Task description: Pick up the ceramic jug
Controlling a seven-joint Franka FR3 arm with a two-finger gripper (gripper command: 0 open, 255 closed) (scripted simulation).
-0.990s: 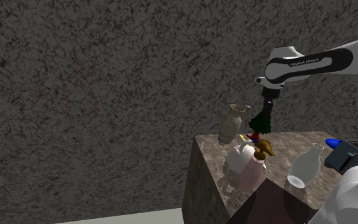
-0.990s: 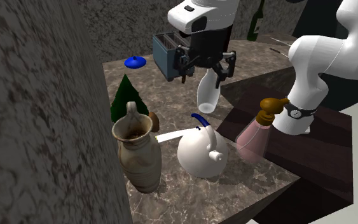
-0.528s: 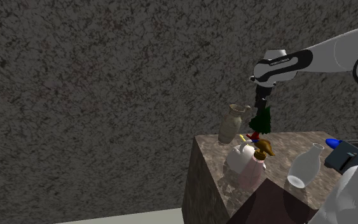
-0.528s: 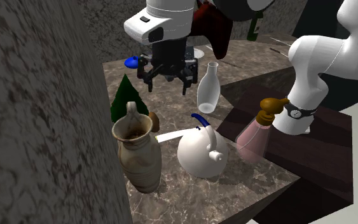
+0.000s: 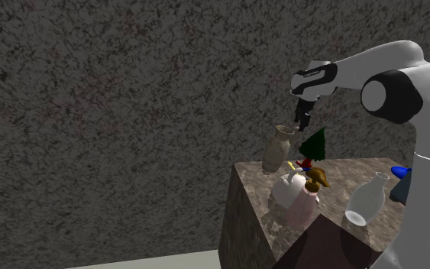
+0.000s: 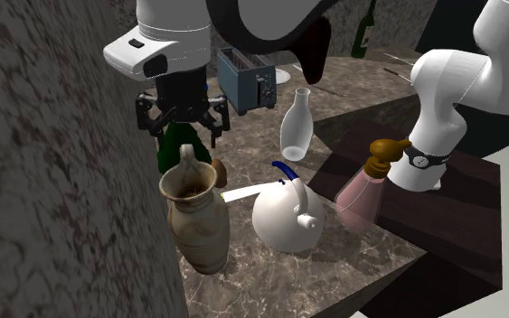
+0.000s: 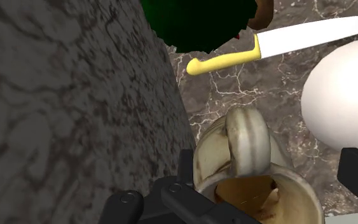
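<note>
The tan jug (image 6: 196,221) with a looped handle stands upright at the corner of the marble counter (image 6: 338,264), hard against the speckled wall. In the shoulder view the jug (image 5: 279,149) sits at the counter's far left corner. My gripper (image 6: 182,131) hangs open just above and behind the jug's mouth, pointing down, holding nothing. Seen from the wrist, the jug's rim and handle (image 7: 250,143) lie between the fingers of the gripper (image 7: 271,172), which do not touch it. From the shoulder camera the gripper (image 5: 302,122) is slightly above and to the right of the jug's top.
A white teapot (image 6: 287,215) stands right beside the jug, with a pink spray bottle (image 6: 368,188) farther right. A yellow-handled knife (image 7: 279,44) and a green cone (image 6: 173,149) lie behind the jug. A clear bottle (image 6: 297,126) and a toaster (image 6: 248,79) stand farther back. The wall (image 6: 53,181) crowds the jug.
The arm has swung from over the clear bottle toward the wall, and the open gripper now hangs above the jug. The objects on the counter have stayed put.
</note>
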